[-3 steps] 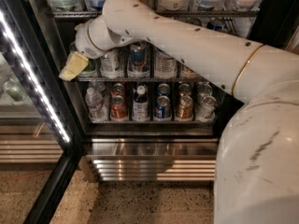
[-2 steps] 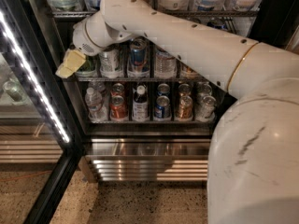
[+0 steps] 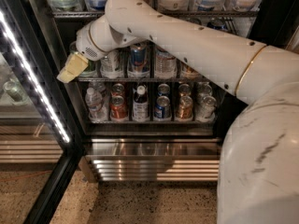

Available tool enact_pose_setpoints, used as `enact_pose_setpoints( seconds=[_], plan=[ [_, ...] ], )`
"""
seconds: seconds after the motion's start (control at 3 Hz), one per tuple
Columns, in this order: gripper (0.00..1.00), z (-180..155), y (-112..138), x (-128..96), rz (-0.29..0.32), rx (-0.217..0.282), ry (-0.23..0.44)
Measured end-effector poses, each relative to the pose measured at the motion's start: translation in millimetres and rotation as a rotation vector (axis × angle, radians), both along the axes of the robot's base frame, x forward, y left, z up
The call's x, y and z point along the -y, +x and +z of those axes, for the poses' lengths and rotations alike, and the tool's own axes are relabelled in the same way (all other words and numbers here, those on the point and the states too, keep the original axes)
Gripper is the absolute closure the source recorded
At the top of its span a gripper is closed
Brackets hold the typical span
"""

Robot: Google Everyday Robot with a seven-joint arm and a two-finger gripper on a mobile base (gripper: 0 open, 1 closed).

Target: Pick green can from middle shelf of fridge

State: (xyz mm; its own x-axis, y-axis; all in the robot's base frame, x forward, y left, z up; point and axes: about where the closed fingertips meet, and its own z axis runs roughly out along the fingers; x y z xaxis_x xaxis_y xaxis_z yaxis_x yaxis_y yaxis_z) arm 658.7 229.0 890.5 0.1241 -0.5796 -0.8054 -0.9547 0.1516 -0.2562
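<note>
The green can [image 3: 91, 67] stands at the left end of the middle shelf [image 3: 154, 79] of the fridge [image 3: 70, 139], mostly hidden behind my wrist. My gripper [image 3: 71, 68] is cream-coloured and sits at the front left of that shelf, right in front of the green can and overlapping it. I cannot see whether it touches the can. To the can's right on the same shelf stand a silver-white can [image 3: 111, 62], a blue can [image 3: 138, 56] and a water bottle [image 3: 164, 62].
The open glass door with its white LED strip [image 3: 35, 80] stands close on the left. The rack below holds shorter cans and small bottles [image 3: 140, 104]. The top rack [image 3: 196, 14] holds bottles. The ribbed steel base [image 3: 154, 162] is beneath. My arm [image 3: 196, 45] crosses the shelves.
My gripper has shifted slightly to the right at the front of the middle shelf. The arm has barely moved otherwise.
</note>
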Motion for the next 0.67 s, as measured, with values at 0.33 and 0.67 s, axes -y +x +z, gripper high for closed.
enact_pose_setpoints(
  seconds=[0.33, 0.67],
  plan=[
    [0.00, -6.8, -4.7, 6.6, -0.016, -0.032, -0.003],
    [0.00, -9.9, -5.6, 6.7, -0.015, -0.041, -0.003]
  ],
)
